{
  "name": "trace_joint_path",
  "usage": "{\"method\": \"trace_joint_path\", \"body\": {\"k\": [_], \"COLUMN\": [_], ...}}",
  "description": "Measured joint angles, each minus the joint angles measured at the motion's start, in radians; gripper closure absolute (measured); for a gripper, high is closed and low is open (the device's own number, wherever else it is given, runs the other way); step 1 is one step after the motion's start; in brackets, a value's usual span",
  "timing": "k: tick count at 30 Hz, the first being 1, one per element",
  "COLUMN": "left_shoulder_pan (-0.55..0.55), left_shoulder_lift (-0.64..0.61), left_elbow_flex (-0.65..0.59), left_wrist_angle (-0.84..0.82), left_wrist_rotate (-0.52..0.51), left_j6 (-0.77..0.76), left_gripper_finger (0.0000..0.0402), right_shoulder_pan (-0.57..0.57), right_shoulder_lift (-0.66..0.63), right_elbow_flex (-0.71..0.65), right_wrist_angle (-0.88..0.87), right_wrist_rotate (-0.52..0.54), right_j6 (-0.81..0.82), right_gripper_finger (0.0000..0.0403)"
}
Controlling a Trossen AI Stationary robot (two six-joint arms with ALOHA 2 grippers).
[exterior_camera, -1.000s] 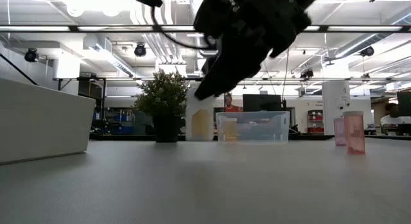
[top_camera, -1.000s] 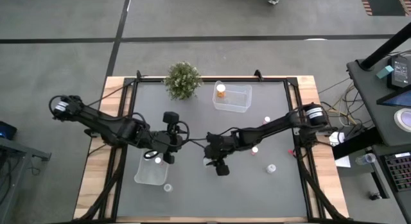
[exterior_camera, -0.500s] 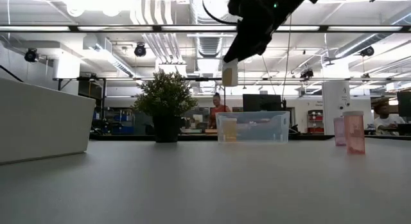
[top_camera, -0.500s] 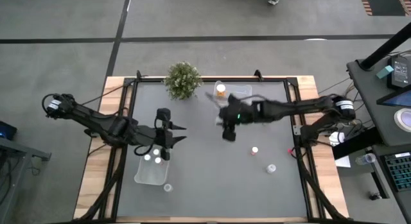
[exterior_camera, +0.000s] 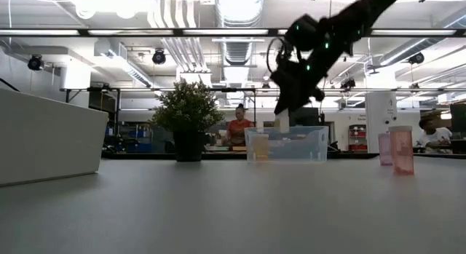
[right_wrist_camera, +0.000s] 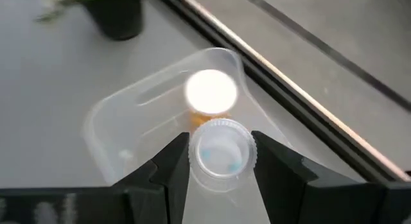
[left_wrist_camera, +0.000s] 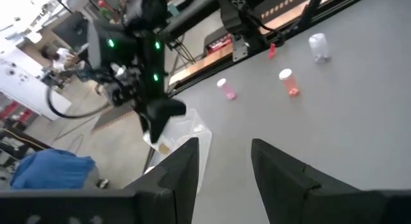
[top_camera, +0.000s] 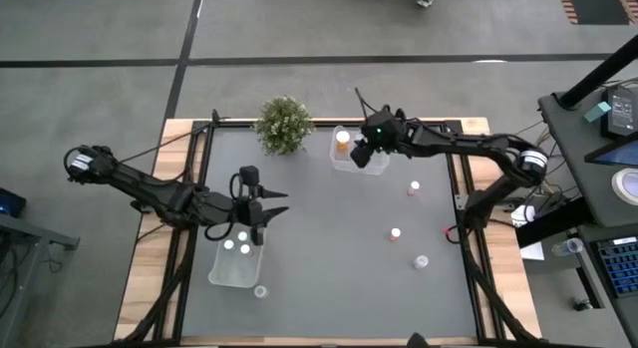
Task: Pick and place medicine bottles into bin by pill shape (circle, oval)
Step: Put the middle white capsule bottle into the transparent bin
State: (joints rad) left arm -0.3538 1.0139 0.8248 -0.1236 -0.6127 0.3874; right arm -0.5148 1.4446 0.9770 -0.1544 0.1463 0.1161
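Note:
My right gripper (right_wrist_camera: 221,155) is shut on a small bottle with a pale translucent cap (right_wrist_camera: 221,147) and hangs over the clear far bin (top_camera: 379,161). An orange bottle (right_wrist_camera: 210,92) stands in that bin. My left gripper (left_wrist_camera: 225,161) is open with nothing between its fingers, over the far end of the near-left bin (top_camera: 237,270), which holds three white-capped bottles (top_camera: 236,246). Loose bottles stand on the table at the right: a pink one (top_camera: 414,189), a reddish one (top_camera: 396,233) and a pale one (top_camera: 421,260). Another one (top_camera: 260,291) sits by the near-left bin. My right gripper pinches the bottle between its two fingers (right_wrist_camera: 172,161), on its sides just below the cap (right_wrist_camera: 221,161). The fingers come slanting down from the table's right. The bottle (exterior_camera: 282,123) hangs below them, roughly upright, lifted clear above the far bin's rim.
A green bushy plant (top_camera: 284,124) in a dark pot stands at the far edge, left of the far bin. The dark mat has bare room in its middle (top_camera: 329,228). People show in the room beyond the table.
My right gripper has swung from the table's middle toward the far edge, rising and rolling, and carried the bottle to above the far bin. My left gripper has drawn back a little toward the table's left and tipped up nearer to level.

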Motion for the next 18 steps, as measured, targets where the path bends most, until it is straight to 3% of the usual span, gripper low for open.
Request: {"method": "trace_joint_path", "body": {"k": [5,18], "left_shoulder_pan": [0.000,0.000], "left_shoulder_lift": [-0.002,-0.002], "left_elbow_flex": [-0.031,-0.033], "left_wrist_angle": [0.049,0.064], "left_wrist_rotate": [-0.004,-0.026], "left_j6": [0.038,0.039], "left_gripper_finger": [0.0274,0.0274], "right_shoulder_pan": [-0.038,-0.045], "right_shoulder_lift": [0.054,0.192], "right_elbow_flex": [-0.044,-0.003], "right_wrist_angle": [0.098,0.107], "right_wrist_rotate": [0.003,0.014], "right_j6": [0.052,0.094], "right_gripper_finger": [0.0257,0.0253]}}
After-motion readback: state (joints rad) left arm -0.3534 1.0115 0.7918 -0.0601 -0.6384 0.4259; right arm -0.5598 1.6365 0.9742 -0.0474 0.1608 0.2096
